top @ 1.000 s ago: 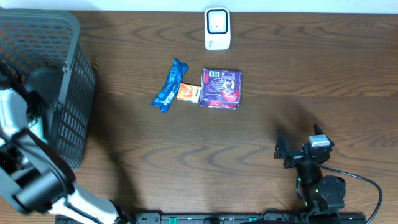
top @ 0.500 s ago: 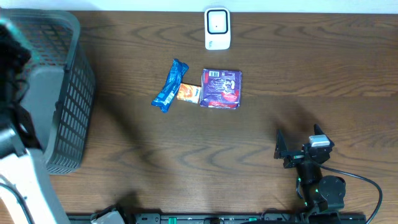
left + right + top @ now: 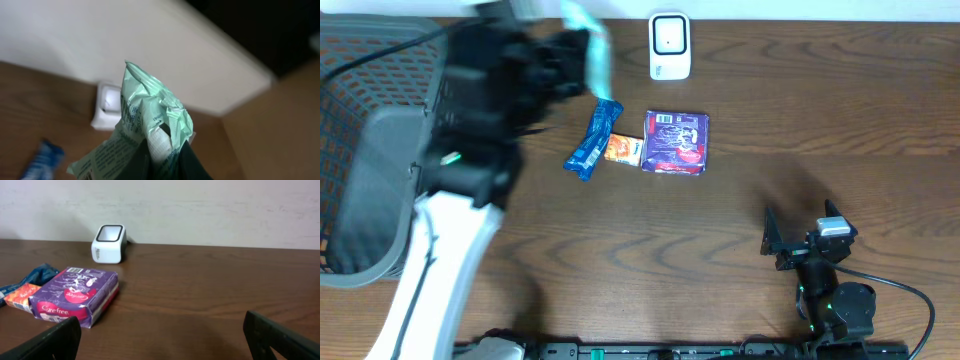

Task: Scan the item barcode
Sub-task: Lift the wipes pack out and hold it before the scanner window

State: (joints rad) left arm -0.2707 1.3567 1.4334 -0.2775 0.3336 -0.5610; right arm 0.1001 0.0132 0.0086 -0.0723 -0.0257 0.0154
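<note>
crinkled plastic packet [image 3: 150, 115]; wood-grain table [image 3: 720, 230]; smooth white plastic scanner [image 3: 669, 45].

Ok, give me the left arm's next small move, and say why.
Probably swing the green packet right, over the white barcode scanner, printed side toward its window. The left jaws are shut on the packet, which hangs above the table just left of the scanner, not yet facing it.

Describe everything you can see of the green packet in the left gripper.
The green packet is a pale, crinkled plastic wrapper with small dark print, and its sealed end sticks out past the fingers. The left gripper is shut on it and holds it above the table, near the white scanner. In the overhead view it is blurred.
</note>
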